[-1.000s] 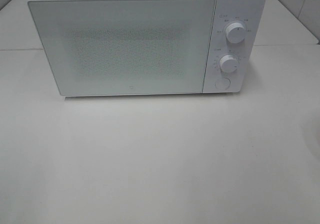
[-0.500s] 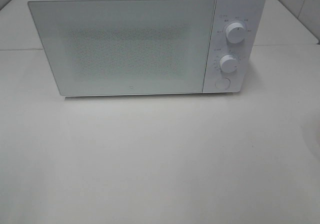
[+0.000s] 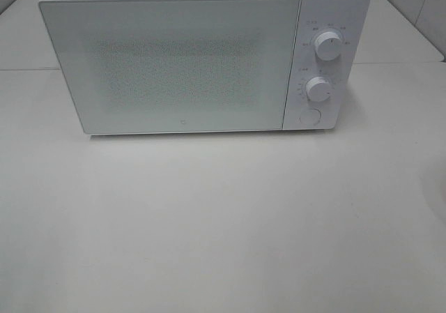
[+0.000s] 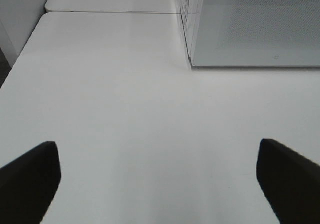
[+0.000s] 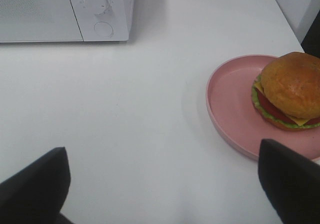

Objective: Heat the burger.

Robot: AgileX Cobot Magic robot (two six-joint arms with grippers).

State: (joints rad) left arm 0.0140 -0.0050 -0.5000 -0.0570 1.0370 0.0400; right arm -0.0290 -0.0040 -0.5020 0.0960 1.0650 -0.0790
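A plain white tabletop [image 3: 223, 222] carries one white box-shaped microwave [image 3: 202, 55] with its door closed, two round dials [image 3: 327, 46] and one round button [image 3: 310, 116]. One burger with a tan domed bun [image 5: 290, 89] sits on one pink round plate [image 5: 230, 104], near the right gripper [image 5: 162, 184], off to one side of its spread jaws. The left gripper [image 4: 157, 176] is also spread wide over bare table. Whether the plate shows in the high view is unclear.
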